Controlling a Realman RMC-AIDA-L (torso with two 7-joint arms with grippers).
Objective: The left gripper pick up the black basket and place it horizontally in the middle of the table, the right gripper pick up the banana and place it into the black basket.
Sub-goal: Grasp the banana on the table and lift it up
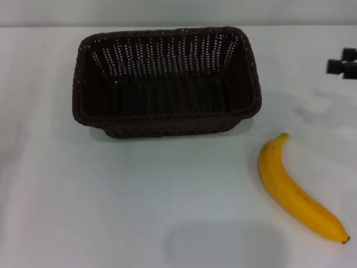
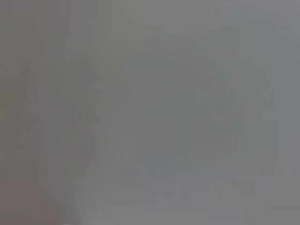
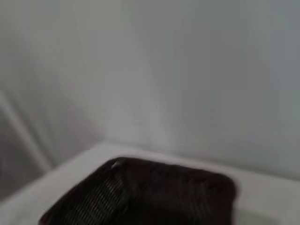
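we see the black basket [image 1: 166, 81] sitting upright on the white surface [image 1: 83, 195], lying lengthwise across the head view, toward the far middle, its open top facing up and its inside bare. the banana [image 1: 295, 192] lies flat on the surface to the basket's right and nearer to us, apart from it, its greenish stem tip pointing up toward the basket's near right corner and its dark end pointing toward the near right.

at the far right edge of the head view a small black part of the right claw [image 1: 343, 64] shows above the surface, well apart from the banana; we cannot tell how its fingers stand. the right wrist view shows the basket's rim [image 3: 140, 192] below a pale wall. the left claw is out of sight, and the left wrist view shows only a blank grey field.
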